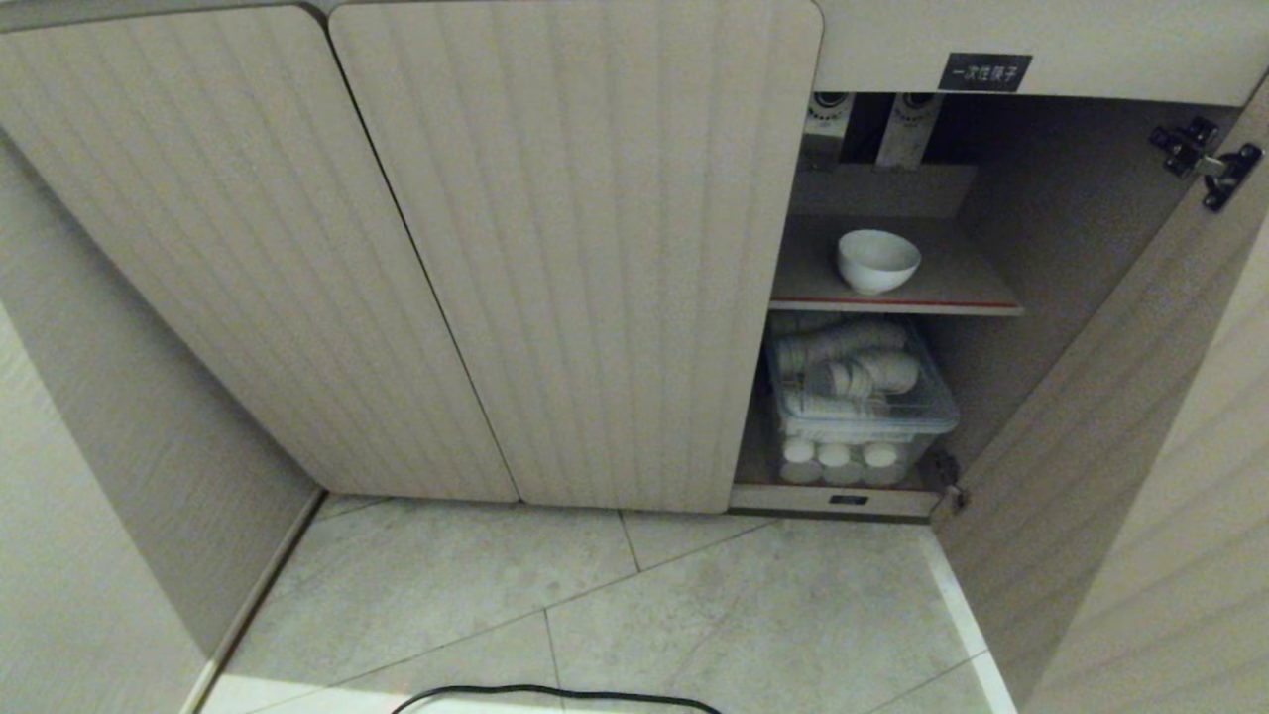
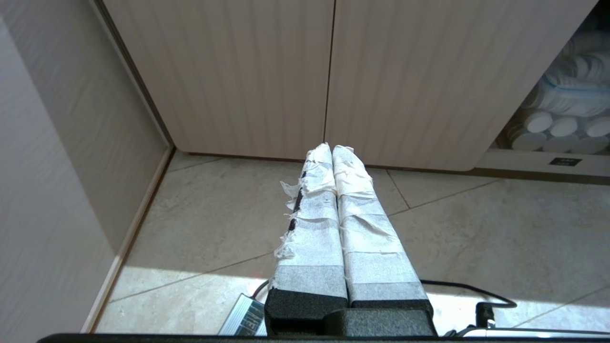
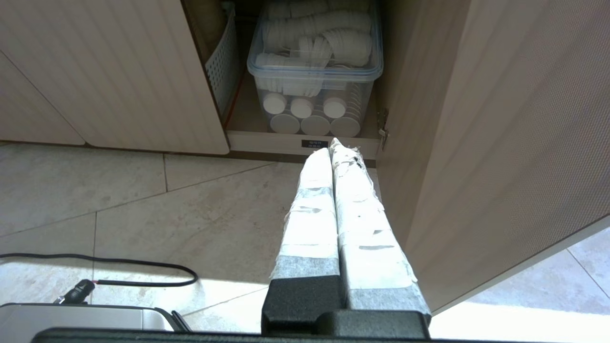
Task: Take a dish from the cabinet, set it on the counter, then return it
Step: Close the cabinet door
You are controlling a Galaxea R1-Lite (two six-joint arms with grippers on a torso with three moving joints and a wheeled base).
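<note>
Not yet started: dish (image 1: 877,260) sits on cabinet (image 1: 575,248) shelf. Left gripper (image 2: 332,148) and right gripper (image 3: 329,145) pressed together, empty. Next, probably: open 1 gripper, reach for dish.

The floor (image 1: 615,605) is laid with large pale stone-look tiles, marbled grey-beige, with thin dark grout lines, some running diagonally. A side wall (image 1: 109,466) clad in light wood-grain panel stands on the left and meets the floor at a narrow pale skirting strip (image 1: 260,585). A black cable (image 1: 555,694) lies on the tiles at the near edge of the head view; in the right wrist view it curves across the floor (image 3: 143,281). Strong light falls as a bright band across the nearest tiles (image 2: 190,295), while the tiles farther in lie in softer shade.
</note>
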